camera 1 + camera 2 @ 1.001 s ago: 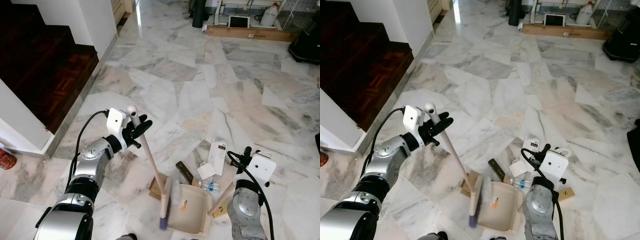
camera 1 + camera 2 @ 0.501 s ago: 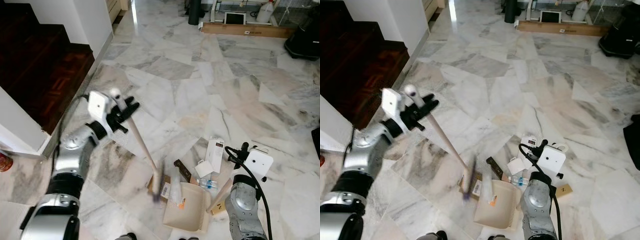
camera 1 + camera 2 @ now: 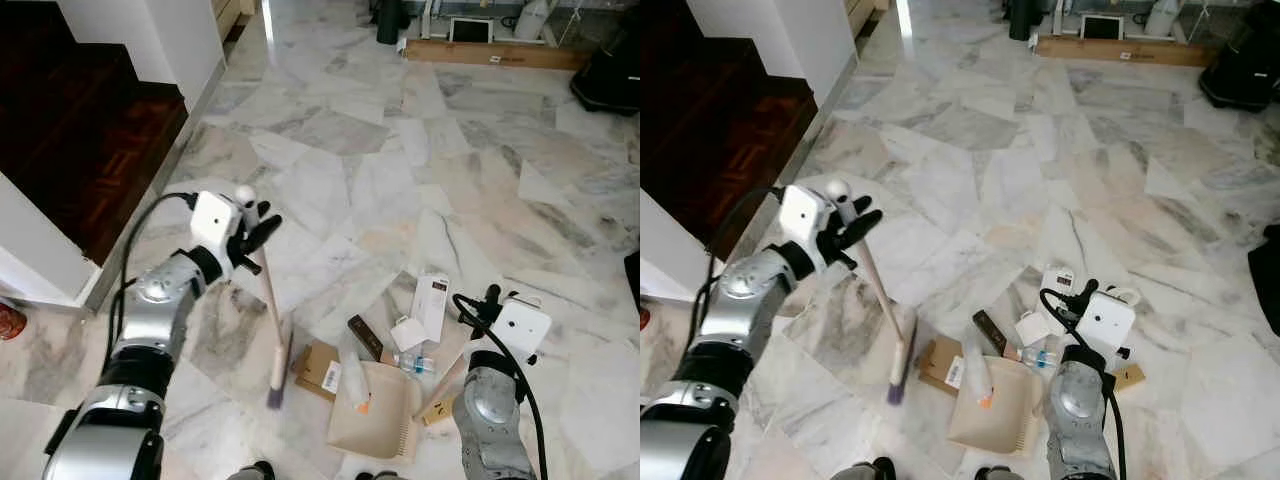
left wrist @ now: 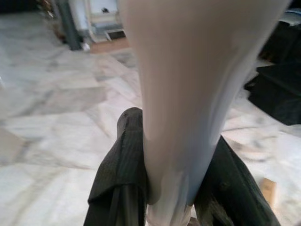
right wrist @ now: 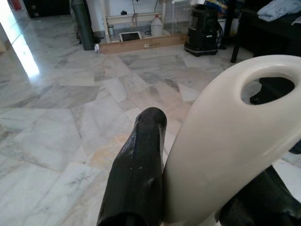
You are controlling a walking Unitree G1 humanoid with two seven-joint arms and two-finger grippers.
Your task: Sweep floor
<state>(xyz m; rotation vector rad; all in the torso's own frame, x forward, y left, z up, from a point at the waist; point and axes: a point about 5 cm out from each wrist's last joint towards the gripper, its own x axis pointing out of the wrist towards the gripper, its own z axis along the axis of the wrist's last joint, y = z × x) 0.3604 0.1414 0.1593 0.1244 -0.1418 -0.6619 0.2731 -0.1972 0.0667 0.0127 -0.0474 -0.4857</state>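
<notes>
At centre left of the frame, the left gripper (image 3: 252, 228) is clamped on the upper end of a broom (image 3: 270, 312), whose bristles rest on the marble floor (image 3: 330, 180) beside flattened cardboard (image 3: 318, 367). Right of it, a cream dustpan (image 3: 375, 415) lies among scattered litter. At lower right, the right gripper (image 5: 188, 188) is closed around the dustpan's looped handle (image 5: 235, 136).
</notes>
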